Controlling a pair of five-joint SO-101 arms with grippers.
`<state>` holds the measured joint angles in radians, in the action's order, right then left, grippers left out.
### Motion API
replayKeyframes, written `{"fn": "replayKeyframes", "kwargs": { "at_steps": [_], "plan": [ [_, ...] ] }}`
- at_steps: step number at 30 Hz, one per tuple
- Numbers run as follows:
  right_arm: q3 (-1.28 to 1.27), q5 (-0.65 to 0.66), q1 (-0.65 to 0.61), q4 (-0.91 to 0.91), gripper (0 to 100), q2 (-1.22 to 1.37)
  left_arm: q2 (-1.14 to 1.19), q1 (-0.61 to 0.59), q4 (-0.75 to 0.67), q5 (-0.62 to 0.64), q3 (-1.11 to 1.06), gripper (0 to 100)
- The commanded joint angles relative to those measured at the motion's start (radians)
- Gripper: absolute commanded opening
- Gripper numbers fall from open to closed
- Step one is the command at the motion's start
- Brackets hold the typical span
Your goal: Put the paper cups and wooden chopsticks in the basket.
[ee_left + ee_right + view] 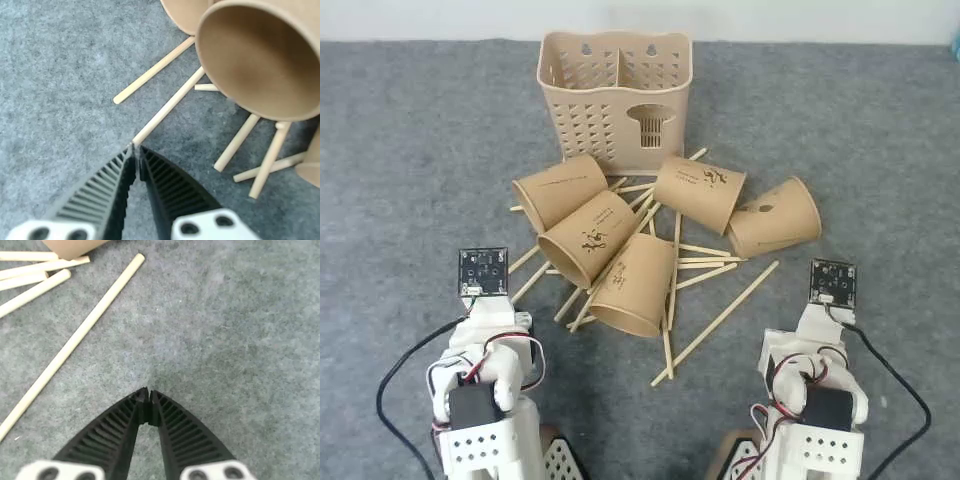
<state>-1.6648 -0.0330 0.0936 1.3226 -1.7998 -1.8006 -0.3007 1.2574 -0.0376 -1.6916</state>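
Both pincers pressed together, empty: left gripper (136,148), right gripper (149,393). Advice: spread left wide, pinch rim of nearest brown paper cup (257,55), carry to beige perforated plastic basket (610,130).

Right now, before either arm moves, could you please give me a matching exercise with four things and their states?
Things:
1 basket
2 paper cups
3 left claw
4 right claw

States:
a shut above bare carpet
b lying on their sides
c shut, by the end of a chopstick
d standing upright

Pairs: 1-d, 2-b, 3-c, 4-a.
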Motion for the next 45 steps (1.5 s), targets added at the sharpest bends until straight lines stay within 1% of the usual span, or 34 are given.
{"fn": "replayKeyframes", "kwargs": {
  "at_steps": [1,18,24,27,28,29,31,33,34,35,39,42,45],
  "plan": [
    [-0.018,0.015,0.002,-0.015,0.8,-0.013,-0.020,0.006,0.005,-0.011,0.007,1],
    [-0.018,0.017,0.008,-0.015,0.9,-0.013,-0.020,0.002,0.005,-0.011,0.008,1],
    [0.006,0.020,0.012,-0.039,0.9,-0.013,-0.020,-0.002,0.003,-0.014,0.062,2],
    [0.037,0.031,0.093,-0.061,0.9,-0.013,-0.020,-0.003,-0.014,-0.015,0.088,2],
    [0.041,0.068,0.114,-0.090,0.9,-0.015,-0.020,-0.005,-0.037,-0.018,0.093,2],
    [0.041,0.132,0.120,-0.127,0.9,-0.015,-0.020,-0.015,-0.064,-0.031,0.093,2],
    [0.035,0.301,0.133,-0.185,0.9,-0.015,-0.020,-0.038,-0.133,-0.078,0.088,2],
    [0.038,0.434,0.143,-0.188,0.9,-0.015,-0.020,-0.034,-0.175,-0.100,0.090,2],
    [0.040,0.463,0.148,-0.185,0.9,-0.015,-0.020,-0.032,-0.184,-0.097,0.096,2],
    [0.040,0.468,0.150,-0.186,0.9,-0.015,-0.020,-0.032,-0.187,-0.091,0.105,2],
    [0.063,0.404,0.142,-0.194,1.0,-0.015,-0.015,-0.032,-0.184,-0.041,0.145,2],
    [0.100,0.344,0.142,-0.220,1.8,-0.012,0.006,-0.032,-0.147,0.008,0.185,9],
    [0.115,0.290,0.131,-0.237,8.6,-0.004,0.095,-0.032,-0.141,0.057,0.254,14]
  ]
}}
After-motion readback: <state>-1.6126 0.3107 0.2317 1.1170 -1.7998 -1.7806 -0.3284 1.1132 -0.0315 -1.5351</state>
